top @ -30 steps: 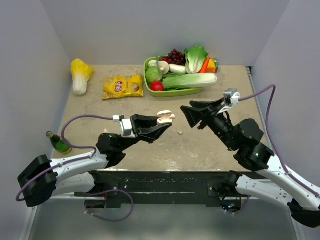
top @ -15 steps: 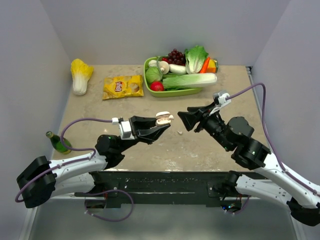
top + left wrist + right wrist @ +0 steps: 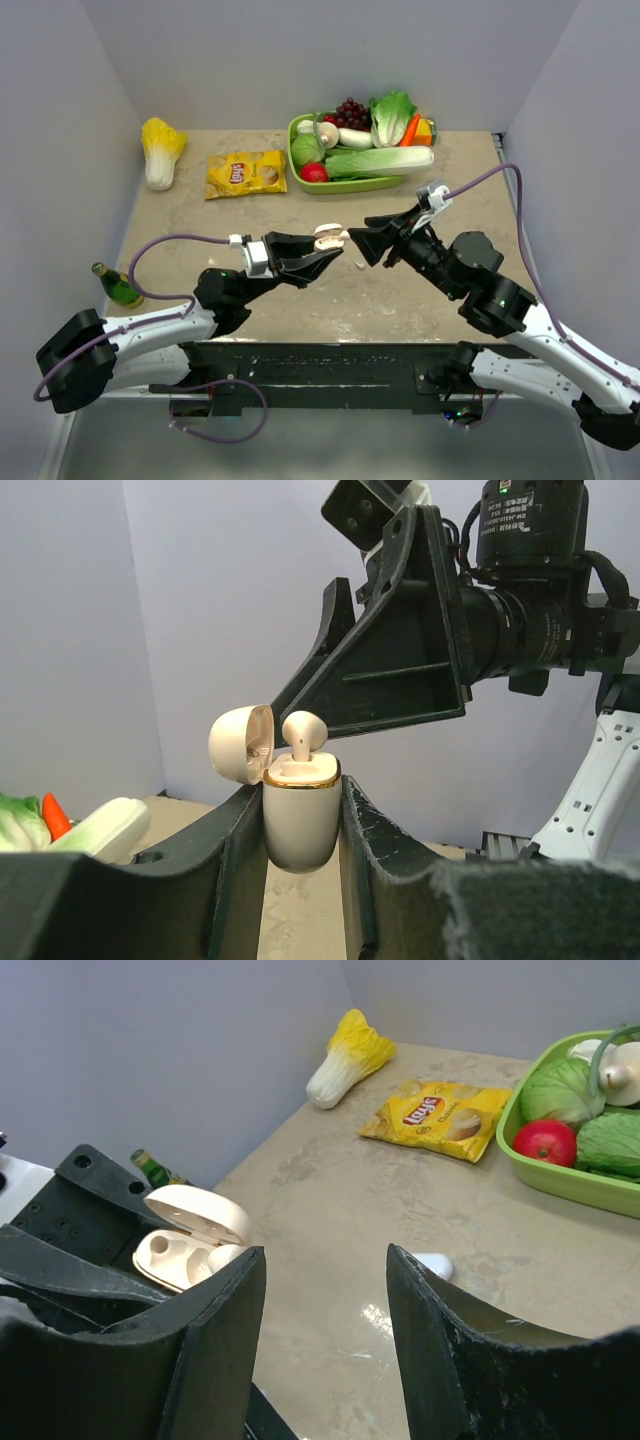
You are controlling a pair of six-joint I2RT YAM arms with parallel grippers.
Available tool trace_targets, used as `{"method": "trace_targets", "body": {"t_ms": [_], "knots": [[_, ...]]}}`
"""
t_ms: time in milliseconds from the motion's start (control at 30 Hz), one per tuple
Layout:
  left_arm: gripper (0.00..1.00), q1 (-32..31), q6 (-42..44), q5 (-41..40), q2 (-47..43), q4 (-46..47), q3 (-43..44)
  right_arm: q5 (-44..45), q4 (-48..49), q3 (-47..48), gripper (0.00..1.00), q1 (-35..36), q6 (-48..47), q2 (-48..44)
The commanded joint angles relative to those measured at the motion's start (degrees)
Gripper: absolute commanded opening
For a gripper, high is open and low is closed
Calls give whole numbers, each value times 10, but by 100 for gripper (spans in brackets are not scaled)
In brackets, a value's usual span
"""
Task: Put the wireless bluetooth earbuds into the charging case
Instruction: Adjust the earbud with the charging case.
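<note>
L gripper (image 3: 324,250): clamped on charging case (image 3: 300,825), held upright betw. fingers, lid (image 3: 240,742) swung open to L in wrist view, one earbud (image 3: 301,732) seated in top w/ head poking up. R gripper (image 3: 325,1255): spread wide, holding nothing, tips just beside case, opp. L tips. Below, betw. R fingers, on table (image 3: 330,1190): second earbud (image 3: 432,1265), lying loose.

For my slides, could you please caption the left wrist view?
Left claw grips the open charging case, one earbud upright inside; right claw open behind.
</note>
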Motion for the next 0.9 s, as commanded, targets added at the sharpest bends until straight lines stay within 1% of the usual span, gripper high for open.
{"method": "trace_targets", "body": {"t_ms": [0, 367, 867], "knots": [[0, 3, 16, -12, 7, 346, 2, -29, 35, 5, 55, 4, 12, -5], [0, 3, 20, -19, 20, 350, 8, -38, 33, 3, 54, 17, 13, -3], [0, 4, 24, -24, 37, 355, 17, -33, 26, -1, 54, 23, 16, -24]]}}
